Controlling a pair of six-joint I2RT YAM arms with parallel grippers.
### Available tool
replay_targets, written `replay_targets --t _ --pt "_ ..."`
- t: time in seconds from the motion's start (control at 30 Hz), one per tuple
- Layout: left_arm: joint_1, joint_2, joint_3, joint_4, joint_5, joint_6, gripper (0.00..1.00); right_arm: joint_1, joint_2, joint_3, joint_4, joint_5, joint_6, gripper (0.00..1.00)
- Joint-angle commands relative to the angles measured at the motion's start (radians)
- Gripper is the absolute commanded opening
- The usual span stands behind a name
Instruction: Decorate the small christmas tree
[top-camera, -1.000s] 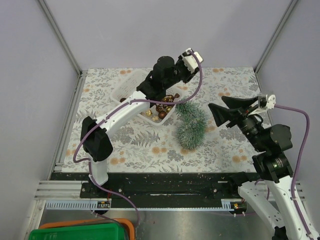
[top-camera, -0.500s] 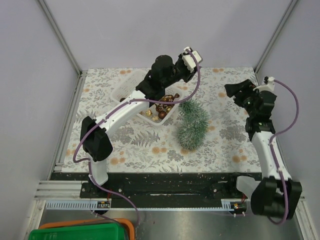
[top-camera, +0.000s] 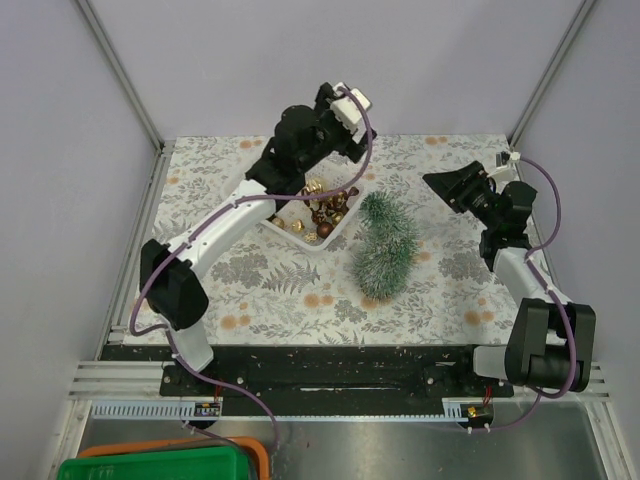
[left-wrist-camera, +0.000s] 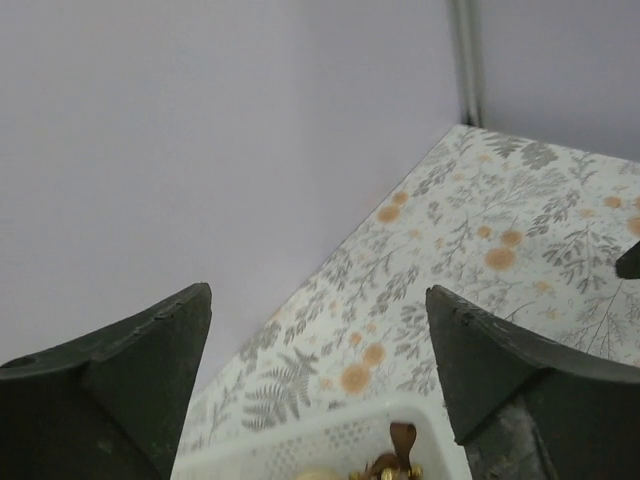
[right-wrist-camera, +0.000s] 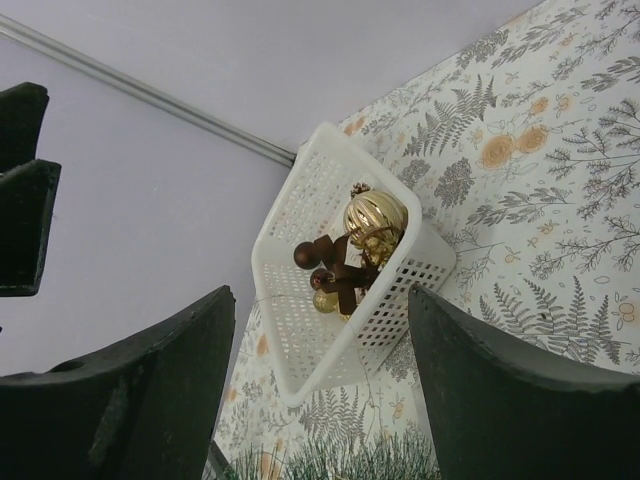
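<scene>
Left claw (left-wrist-camera: 318, 300) shifted left over white basket (right-wrist-camera: 305, 335), spread, right claw (right-wrist-camera: 320, 292) spread, facing small christmas tree (top-camera: 385, 250)

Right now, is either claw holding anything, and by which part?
Nothing is held. The left claw and right claw are both open and empty; the ornaments sit in the white basket.

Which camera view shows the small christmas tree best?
Top external: the small christmas tree is seen whole there. The right wrist view shows only its bristle tips at the bottom edge; the left wrist view shows none of it.
</scene>
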Motion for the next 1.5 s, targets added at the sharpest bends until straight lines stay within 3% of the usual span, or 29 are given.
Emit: replay_targets --t 0.0,0.17,0.37,0.47,0.63,0.97,1.13,1.27,1.33,1.47 --pt "0.078 -0.175 -0.079 -0.014 -0.096 -0.034 0.99 0.008 0.018 -0.003 0.086 -0.036 0.009 0.77" --pt "0.157 -0.25 -0.159 -0.159 -0.117 -0.02 0.99 0.012 0.02 0.006 0.065 -0.036 -0.005 0.76" --pt "0.187 -0.235 -0.239 -0.384 0.138 0.139 0.99 0.02 0.018 0.015 0.045 -0.03 -0.014 0.76" --pt "0.185 -0.16 -0.178 -0.491 0.265 0.179 0.99 0.024 0.018 0.015 0.04 -0.033 -0.02 0.75" --pt "0.17 -0.016 -0.014 -0.637 0.356 0.252 0.99 0.026 0.012 0.011 0.037 -0.042 -0.025 0.75" --pt "0.125 0.03 -0.043 -0.592 0.419 0.411 0.98 0.027 0.04 -0.003 0.125 -0.08 0.027 0.73" --pt "0.116 0.063 -0.029 -0.561 0.434 0.416 0.77 0.031 0.049 -0.008 0.16 -0.096 0.052 0.7" --pt "0.099 0.078 -0.012 -0.546 0.428 0.445 0.35 0.034 0.041 -0.008 0.16 -0.102 0.053 0.69" --pt "0.093 0.086 0.005 -0.536 0.422 0.445 0.23 0.034 0.041 -0.008 0.166 -0.105 0.058 0.68" --pt "0.076 0.093 0.042 -0.521 0.408 0.439 0.13 0.037 0.046 -0.008 0.177 -0.111 0.064 0.68"
